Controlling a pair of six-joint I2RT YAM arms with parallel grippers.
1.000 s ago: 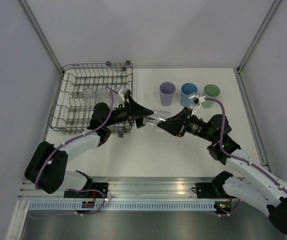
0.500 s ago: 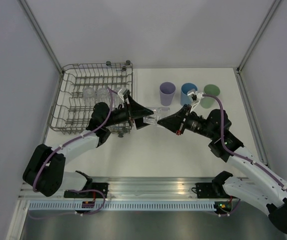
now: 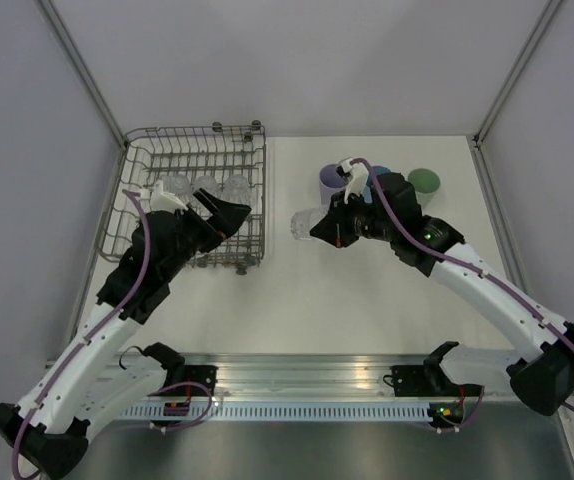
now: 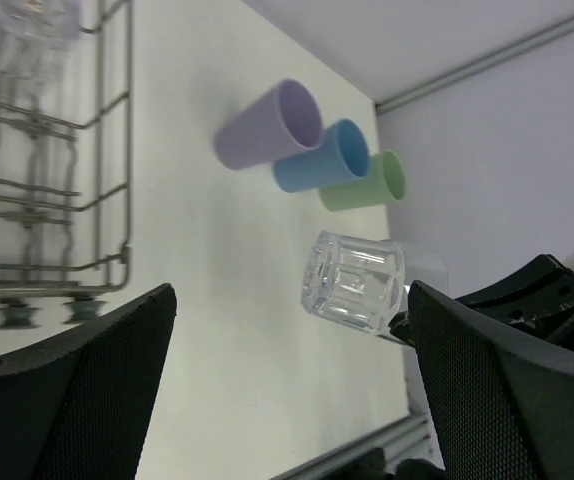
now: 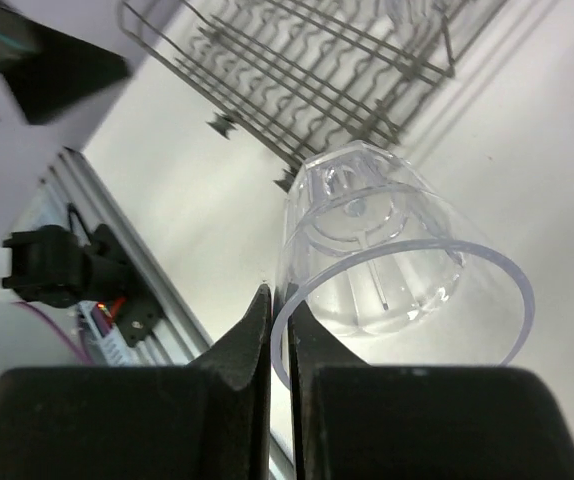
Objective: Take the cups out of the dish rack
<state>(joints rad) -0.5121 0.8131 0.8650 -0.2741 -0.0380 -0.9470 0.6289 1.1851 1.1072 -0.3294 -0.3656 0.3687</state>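
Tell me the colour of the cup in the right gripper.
Clear, colourless cup; right wrist view shows it best.

The right arm's jaws are closed on a clear cup [image 3: 304,224], which sticks out from their tip over the white tabletop [image 3: 367,290]. A lilac cup [image 3: 326,181] and a green cup [image 3: 424,181] stand beyond them. The left arm's jaws gape empty over the dish rack [image 3: 127,215], with more clear cups [image 3: 207,187] just beyond.
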